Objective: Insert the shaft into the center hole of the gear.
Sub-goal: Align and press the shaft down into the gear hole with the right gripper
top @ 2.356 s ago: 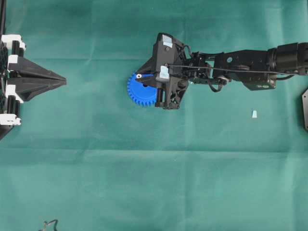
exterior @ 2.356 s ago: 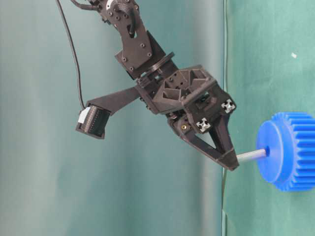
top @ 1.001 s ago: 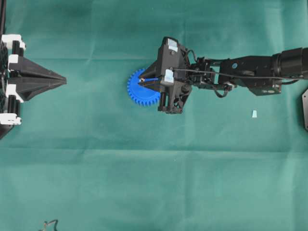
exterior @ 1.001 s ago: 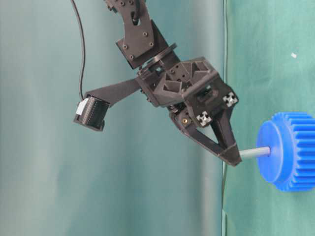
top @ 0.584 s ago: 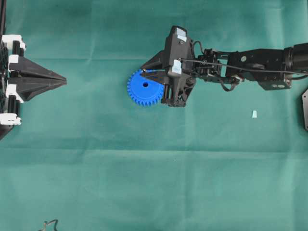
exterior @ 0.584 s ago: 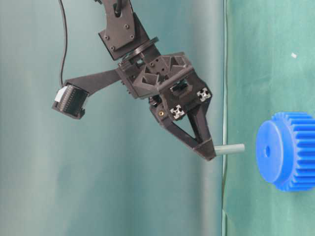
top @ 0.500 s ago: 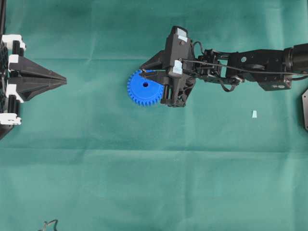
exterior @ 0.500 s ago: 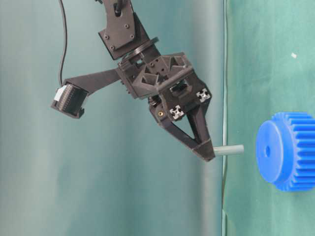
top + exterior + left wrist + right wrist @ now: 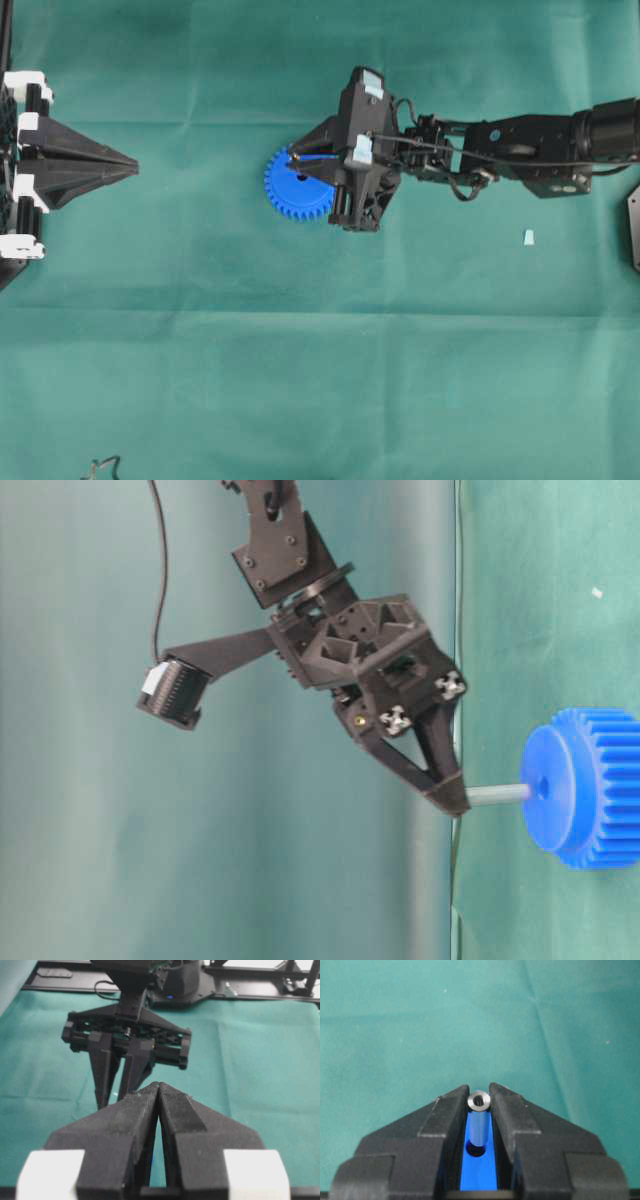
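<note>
Shaft [image 9: 498, 796] pinched at its upper end between the right gripper [image 9: 452, 802] fingertips, lower tip just off the center hole [image 9: 541, 785] in the gear's hub. Right wrist view looks down the shaft's hollow end [image 9: 479, 1101], blue hub and dark hole right under it. Gear [image 9: 297, 187] lies flat on the green cloth [image 9: 300, 380], above mid-cloth and a bit left of centre in the overhead view, partly covered by the gripper. Right arm [image 9: 520, 150] reaches in from the right edge. Left gripper [image 9: 120, 165] parked at the left edge, fingers pressed together, holding nothing. Small pale chip [image 9: 527, 237] on cloth near the right edge, well apart from gear.
</note>
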Action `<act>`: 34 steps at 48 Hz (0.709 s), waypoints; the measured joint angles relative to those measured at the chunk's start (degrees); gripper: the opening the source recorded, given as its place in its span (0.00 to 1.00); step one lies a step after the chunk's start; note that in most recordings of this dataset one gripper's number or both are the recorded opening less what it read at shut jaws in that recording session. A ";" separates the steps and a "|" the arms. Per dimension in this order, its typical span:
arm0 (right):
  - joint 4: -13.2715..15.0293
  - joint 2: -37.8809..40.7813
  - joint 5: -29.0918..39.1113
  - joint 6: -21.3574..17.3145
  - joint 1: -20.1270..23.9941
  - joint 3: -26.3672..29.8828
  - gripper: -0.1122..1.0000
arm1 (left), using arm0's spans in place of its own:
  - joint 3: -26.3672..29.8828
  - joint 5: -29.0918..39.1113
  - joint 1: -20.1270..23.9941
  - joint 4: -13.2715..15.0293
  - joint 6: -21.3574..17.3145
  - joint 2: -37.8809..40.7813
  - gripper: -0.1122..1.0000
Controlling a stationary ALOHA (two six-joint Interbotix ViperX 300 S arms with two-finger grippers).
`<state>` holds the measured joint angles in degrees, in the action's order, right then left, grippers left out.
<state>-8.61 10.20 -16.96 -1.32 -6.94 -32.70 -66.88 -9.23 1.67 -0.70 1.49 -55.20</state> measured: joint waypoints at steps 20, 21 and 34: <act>-2.29 3.16 -2.55 -0.09 0.26 -1.32 0.25 | 0.00 0.00 0.62 0.00 0.00 0.00 0.10; -2.29 3.25 -2.55 0.00 0.26 -1.41 0.25 | 0.00 0.00 0.62 0.00 0.00 0.00 0.10; -2.29 5.54 -2.64 0.00 0.26 -1.14 0.25 | 0.00 0.00 1.14 -0.09 0.00 0.00 0.10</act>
<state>-10.90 15.73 -19.60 -1.32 -6.68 -33.84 -66.88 -9.23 2.81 -0.79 1.49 -55.20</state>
